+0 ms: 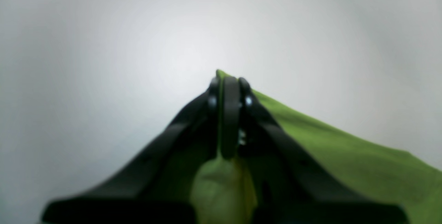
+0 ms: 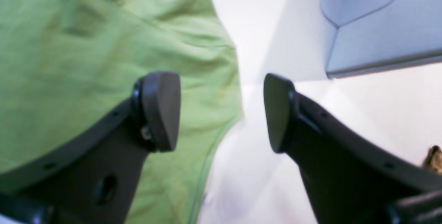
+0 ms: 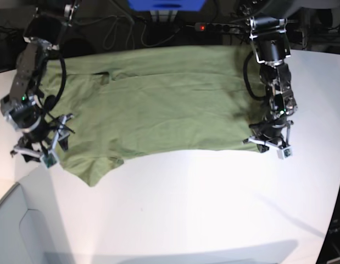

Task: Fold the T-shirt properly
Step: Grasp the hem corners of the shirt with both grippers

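The left claw [image 1: 229,113] is clamped on a corner of the T-shirt [image 3: 159,104] — green cloth pinched between its pads and trailing off to one side. The right claw [image 2: 221,111] stands apart, straddling the shirt's other edge, one pad over fabric and one over bare desk [image 3: 213,209]. The shirt lies spread flat between them. The grasping step looks half done — next, the right claw likely needs to close on its edge before any lift.

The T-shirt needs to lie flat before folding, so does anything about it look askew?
Yes. The T-shirt is rumpled. Its near edge by the right gripper bulges into an uneven flap, and the left gripper has pinched up its corner.
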You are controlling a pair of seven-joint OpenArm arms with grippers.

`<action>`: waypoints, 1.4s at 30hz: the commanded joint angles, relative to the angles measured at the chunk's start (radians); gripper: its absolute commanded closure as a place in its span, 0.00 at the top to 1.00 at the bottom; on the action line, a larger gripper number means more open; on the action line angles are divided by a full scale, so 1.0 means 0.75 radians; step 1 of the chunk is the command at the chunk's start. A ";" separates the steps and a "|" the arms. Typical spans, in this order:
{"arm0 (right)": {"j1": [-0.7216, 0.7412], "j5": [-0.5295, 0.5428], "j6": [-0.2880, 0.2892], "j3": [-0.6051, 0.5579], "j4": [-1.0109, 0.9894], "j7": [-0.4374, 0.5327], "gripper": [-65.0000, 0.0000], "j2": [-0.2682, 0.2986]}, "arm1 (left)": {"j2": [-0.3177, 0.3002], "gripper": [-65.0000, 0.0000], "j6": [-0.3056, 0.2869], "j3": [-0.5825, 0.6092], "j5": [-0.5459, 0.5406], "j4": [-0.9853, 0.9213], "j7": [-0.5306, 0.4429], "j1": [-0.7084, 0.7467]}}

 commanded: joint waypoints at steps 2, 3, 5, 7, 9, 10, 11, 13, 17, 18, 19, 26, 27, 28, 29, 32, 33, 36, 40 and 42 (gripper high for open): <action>0.124 0.006 0.016 0.002 -0.105 0.019 0.55 0.018 | -0.009 0.00 0.006 -0.002 0.002 0.015 0.014 -0.014; 0.183 0.006 0.016 0.002 -0.183 0.019 0.55 0.016 | -0.009 0.00 0.006 -0.002 0.002 0.019 0.014 -0.014; 0.292 0.006 0.016 0.002 -0.361 0.027 0.55 0.013 | -0.009 0.00 0.006 -0.002 0.000 0.035 0.014 -0.006; 0.417 0.008 0.016 0.002 -0.557 0.031 0.55 0.013 | -0.009 0.00 0.006 -0.002 0.000 0.080 0.016 0.000; 0.527 0.008 0.016 0.010 -0.772 0.052 0.55 0.016 | -0.009 0.00 0.006 -0.002 0.000 0.148 0.016 0.025; 0.574 0.008 0.016 0.010 -0.864 0.086 0.55 0.016 | -0.007 0.00 0.006 -0.002 0.000 0.176 0.016 0.031; 0.617 0.008 0.016 0.010 -0.962 0.135 0.55 0.018 | -0.007 0.00 0.006 -0.002 0.000 0.207 0.016 0.035; 0.683 0.008 0.016 0.010 -1.132 0.250 0.55 0.020 | -0.007 0.00 0.006 -0.002 0.000 0.246 0.020 0.035; 0.734 0.008 0.016 0.000 -1.316 0.461 0.55 0.020 | -0.007 0.00 0.008 -0.002 0.000 0.279 0.028 0.035; 0.734 0.008 0.016 0.000 -1.337 0.500 0.55 0.020 | -0.007 0.00 0.008 -0.002 0.000 0.283 0.028 0.035; 0.736 0.006 0.016 0.000 -1.361 0.541 0.55 0.020 | -0.007 0.00 0.008 -0.002 0.000 0.285 0.028 0.037; 0.736 0.006 -0.016 -0.002 -1.503 0.794 0.56 0.056 | -0.007 0.00 0.008 -0.002 0.000 0.289 0.028 0.062; 0.734 0.006 -0.028 -0.004 -1.523 0.825 0.56 0.056 | -0.007 0.00 0.008 -0.002 0.000 0.289 0.024 0.068; 0.734 0.006 -0.028 -0.004 -1.545 0.845 0.56 0.061 | -0.007 0.00 0.008 -0.002 0.000 0.289 0.024 0.072; 0.734 0.006 -0.028 -0.004 -1.564 0.862 0.56 0.071 | -0.007 0.00 0.006 -0.002 0.000 0.289 0.024 0.074; 0.736 0.006 -0.037 -0.092 -1.633 0.915 0.56 0.079 | -0.007 0.00 0.006 -0.002 -0.002 0.289 0.020 0.082; 0.736 0.006 -0.039 -0.131 -1.650 0.939 0.56 0.081 | -0.007 0.00 0.006 -0.002 -0.002 0.289 0.020 0.082; 0.730 0.006 -0.135 -0.225 -1.693 1.005 0.56 0.079 | -0.007 0.00 0.006 -0.002 -0.002 0.289 0.018 0.092; 0.730 0.006 -0.276 -0.321 -1.744 1.044 0.54 0.077 | -0.007 0.00 0.006 -0.002 -0.005 0.289 0.018 0.101; 0.730 0.006 -0.309 -0.329 -1.750 1.050 0.54 0.079 | -0.007 0.00 0.006 -0.002 -0.002 0.287 0.018 0.101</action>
